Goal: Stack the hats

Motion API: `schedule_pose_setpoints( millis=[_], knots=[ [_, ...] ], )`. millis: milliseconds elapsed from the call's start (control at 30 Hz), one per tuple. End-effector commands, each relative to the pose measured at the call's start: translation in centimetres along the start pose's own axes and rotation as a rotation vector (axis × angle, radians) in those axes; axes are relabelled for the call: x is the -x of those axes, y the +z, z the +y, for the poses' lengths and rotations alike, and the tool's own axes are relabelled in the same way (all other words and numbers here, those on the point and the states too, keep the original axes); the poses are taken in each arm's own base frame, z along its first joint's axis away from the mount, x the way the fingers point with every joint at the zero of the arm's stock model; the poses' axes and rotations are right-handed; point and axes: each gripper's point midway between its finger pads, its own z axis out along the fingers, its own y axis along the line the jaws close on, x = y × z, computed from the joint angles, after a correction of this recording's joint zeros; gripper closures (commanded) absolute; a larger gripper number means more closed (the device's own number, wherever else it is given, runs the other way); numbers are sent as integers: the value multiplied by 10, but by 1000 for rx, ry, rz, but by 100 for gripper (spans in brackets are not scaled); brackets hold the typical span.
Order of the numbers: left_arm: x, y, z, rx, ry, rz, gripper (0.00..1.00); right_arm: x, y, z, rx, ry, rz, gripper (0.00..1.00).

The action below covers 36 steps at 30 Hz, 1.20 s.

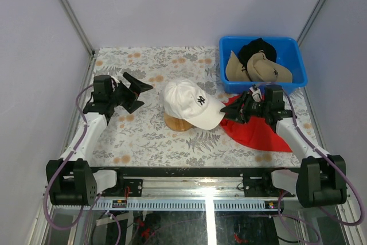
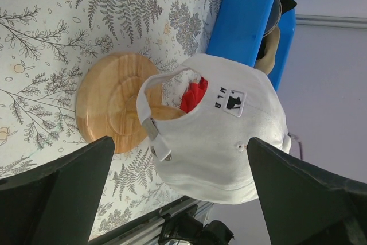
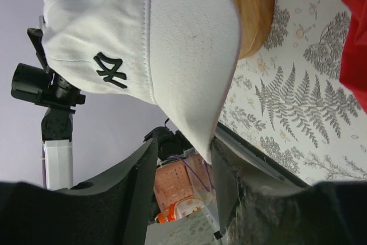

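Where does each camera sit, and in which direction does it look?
Top external: high behind the robot, looking down on the table; the left arm and right arm show.
Left wrist: on the left arm, facing right toward the white cap's back on the wooden stand; the open left gripper shows below.
Right wrist: on the right arm, facing left toward the cap's brim; the right gripper stands open at the brim's tip.
Shared: both wrist views see cap and stand, from opposite sides.

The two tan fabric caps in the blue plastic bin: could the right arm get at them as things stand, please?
Probably yes. The tan fabric caps lie uncovered in the open-topped blue plastic bin, just beyond the right gripper. Its jaws straddle the white fabric cap's brim, so it should back off first.
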Motion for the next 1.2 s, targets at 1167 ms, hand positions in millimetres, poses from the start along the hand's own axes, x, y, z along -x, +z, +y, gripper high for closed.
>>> schedule_pose_setpoints(
  millis=[1167],
  knots=[
    [-3, 42, -22, -3, 230, 67, 3, 88, -68, 24, -378, -360, -249, 36]
  ],
)
